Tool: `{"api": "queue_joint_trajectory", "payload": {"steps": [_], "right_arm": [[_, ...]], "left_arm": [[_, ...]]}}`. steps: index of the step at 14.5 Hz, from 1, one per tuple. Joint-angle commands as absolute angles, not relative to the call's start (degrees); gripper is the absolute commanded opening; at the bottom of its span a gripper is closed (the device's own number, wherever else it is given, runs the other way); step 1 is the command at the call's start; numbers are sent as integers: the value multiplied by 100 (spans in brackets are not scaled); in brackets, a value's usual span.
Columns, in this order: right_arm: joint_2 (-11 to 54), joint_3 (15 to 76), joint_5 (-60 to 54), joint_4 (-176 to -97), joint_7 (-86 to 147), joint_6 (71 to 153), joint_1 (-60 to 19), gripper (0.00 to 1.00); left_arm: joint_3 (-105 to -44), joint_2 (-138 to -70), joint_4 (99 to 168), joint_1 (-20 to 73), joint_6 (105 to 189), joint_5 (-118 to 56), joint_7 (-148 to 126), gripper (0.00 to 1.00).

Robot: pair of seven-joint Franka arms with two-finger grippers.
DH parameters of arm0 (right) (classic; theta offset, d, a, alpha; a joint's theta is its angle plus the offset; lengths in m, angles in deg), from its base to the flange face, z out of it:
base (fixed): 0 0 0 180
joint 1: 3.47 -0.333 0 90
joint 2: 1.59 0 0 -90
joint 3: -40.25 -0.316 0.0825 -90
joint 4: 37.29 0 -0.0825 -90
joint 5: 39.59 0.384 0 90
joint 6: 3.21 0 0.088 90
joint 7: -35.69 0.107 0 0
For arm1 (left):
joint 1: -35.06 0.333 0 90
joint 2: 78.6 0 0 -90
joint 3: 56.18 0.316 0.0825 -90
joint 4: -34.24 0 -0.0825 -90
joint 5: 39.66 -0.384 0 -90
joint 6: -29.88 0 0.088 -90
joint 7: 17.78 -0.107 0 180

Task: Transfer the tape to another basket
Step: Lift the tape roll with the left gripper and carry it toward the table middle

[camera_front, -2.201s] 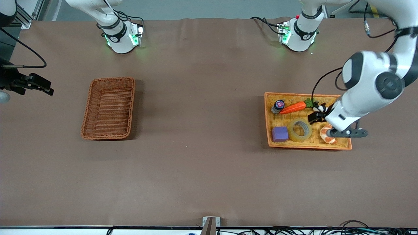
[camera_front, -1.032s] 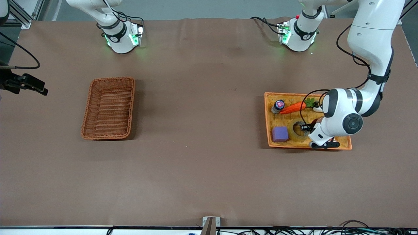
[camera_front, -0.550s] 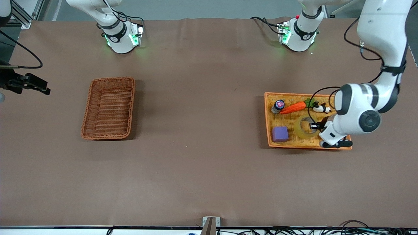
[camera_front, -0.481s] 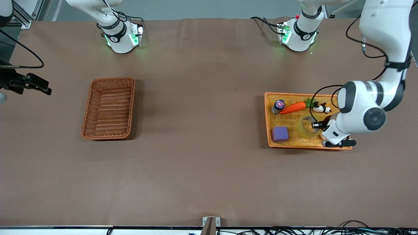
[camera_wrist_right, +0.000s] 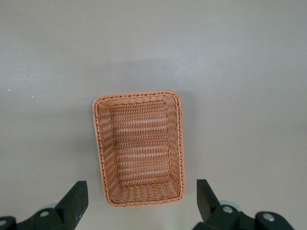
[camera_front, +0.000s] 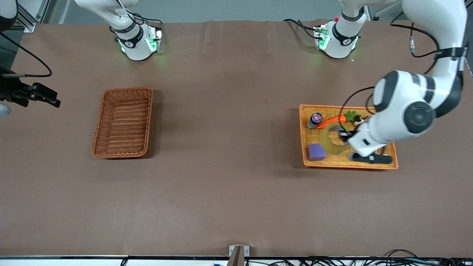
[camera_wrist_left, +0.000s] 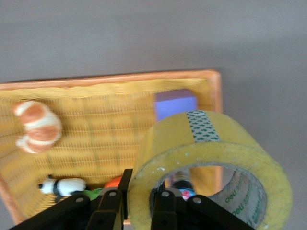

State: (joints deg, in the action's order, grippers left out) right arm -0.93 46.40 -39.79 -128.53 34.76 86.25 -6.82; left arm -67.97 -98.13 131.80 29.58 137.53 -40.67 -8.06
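Observation:
The tape, a yellowish ring, hangs tilted above the orange-yellow tray, over the spot between the purple cube and the carrot. My left gripper is shut on the tape's wall, one finger inside the hole and one outside. The left wrist view shows the tape clamped in the left gripper. The reddish-brown basket stands empty toward the right arm's end of the table. My right gripper waits open, high over the table by that basket, its fingers wide apart.
The tray also holds the purple cube, a small dark bottle, a panda toy and an orange-and-white shrimp toy. Brown table cloth lies between tray and basket.
My left gripper came down onto the tape, shut on its wall and lifted it off the tray, drifting toward the carrot and cube. The right arm has stayed still.

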Motion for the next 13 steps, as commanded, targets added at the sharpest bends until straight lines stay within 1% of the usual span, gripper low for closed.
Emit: {"api": "queue_joint_trajectory", "payload": {"steps": [1,3,6,8,10,11,13], "right_arm": [[-115,4622,-3880,-12887,3420,8635,-655,100],[-115,4622,-3889,-12887,3411,8662,-664,100],[-115,4622,-3889,-12887,3420,8688,-769,100],[-124,4622,-3889,-12887,3420,8688,-769,100],[-115,4622,-3889,-12887,3420,8697,-734,100],[-115,4622,-3889,-12887,3420,8697,-743,100],[-106,4605,-3889,-12896,3428,8697,-804,100]], "left_arm": [[-6804,-10249,12636,2269,13579,-4186,-59,0],[-6804,-10688,12189,1768,13579,-4177,461,0],[-6795,-11575,11425,1003,13588,-4151,892,0],[-6804,-12032,10993,695,13719,-4133,1104,0],[-6804,-12376,10816,396,14147,-4116,1148,0],[-6795,-12473,10815,212,14498,-4107,1184,0],[-6822,-12614,10763,61,14913,-4089,1184,0]]}}
